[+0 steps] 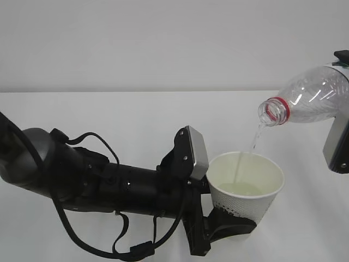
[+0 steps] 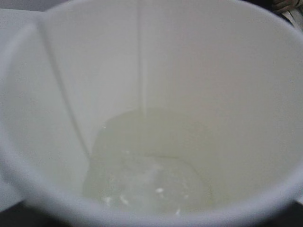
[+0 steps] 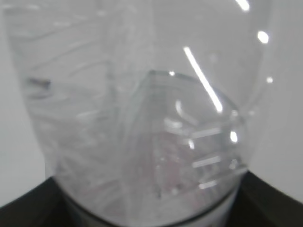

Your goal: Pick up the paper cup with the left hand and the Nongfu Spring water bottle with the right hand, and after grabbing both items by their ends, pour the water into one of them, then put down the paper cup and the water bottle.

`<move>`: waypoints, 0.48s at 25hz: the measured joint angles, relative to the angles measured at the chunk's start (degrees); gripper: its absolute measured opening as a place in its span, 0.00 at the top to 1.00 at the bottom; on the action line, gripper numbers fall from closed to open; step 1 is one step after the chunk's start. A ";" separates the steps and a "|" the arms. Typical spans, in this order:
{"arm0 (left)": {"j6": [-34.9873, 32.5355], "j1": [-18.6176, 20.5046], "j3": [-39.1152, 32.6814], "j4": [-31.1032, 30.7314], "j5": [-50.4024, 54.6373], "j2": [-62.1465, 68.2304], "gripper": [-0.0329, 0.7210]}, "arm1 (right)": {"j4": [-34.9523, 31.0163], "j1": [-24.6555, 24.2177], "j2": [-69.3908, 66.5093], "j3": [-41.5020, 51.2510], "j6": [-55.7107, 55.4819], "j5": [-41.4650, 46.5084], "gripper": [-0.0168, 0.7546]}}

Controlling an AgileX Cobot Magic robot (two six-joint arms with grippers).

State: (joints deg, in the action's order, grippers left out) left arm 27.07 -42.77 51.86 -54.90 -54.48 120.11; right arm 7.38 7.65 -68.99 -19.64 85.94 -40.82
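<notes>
**Water streams from tilted bottle into held paper cup**

The paper cup [image 1: 246,188] stands upright above the white table [image 1: 109,114], its round rim open to the exterior camera. Its wall is white with a raised dotted texture near the base, and its inside is a smooth cream. The left gripper [image 1: 232,225], black and matte, is clamped on the cup's lower end; its dark fingers wrap the base, so the bottom of the cup is hidden. A grey, rounded-corner camera block [image 1: 195,154] on the wrist sits just beside the cup's rim on its left, and looped black cables [image 1: 92,240] hang under the arm.

Above and to the right of the cup, the Nongfu Spring water bottle [image 1: 311,98] lies tilted with its neck downward. It is clear ribbed plastic with a red neck ring, uncapped. Its rear end is cut off by the frame edge, and no label shows. The right gripper [image 1: 339,131] is closed around that far end, only partly visible.

A thin stream of water [image 1: 240,169] falls from the bottle's mouth into the cup, where a shallow pool lies. From the left wrist view the pool looks pale and rippled, with small bright flecks. The right wrist view is blurred: only curved clear plastic with streaked highlights can be made out.
</notes>
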 joint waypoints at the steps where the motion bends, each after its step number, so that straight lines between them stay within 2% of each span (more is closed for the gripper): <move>1: 0.00 0.00 0.00 0.00 0.00 0.00 0.28 | 0.00 0.00 0.00 0.00 0.00 0.00 0.31; 12: 0.00 0.00 0.00 -0.04 0.10 0.00 0.28 | 0.00 0.00 0.00 0.00 0.00 0.00 0.31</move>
State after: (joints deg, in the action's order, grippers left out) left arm 27.07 -42.77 51.86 -54.94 -54.38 120.11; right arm 7.38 7.65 -68.99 -19.64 85.94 -40.82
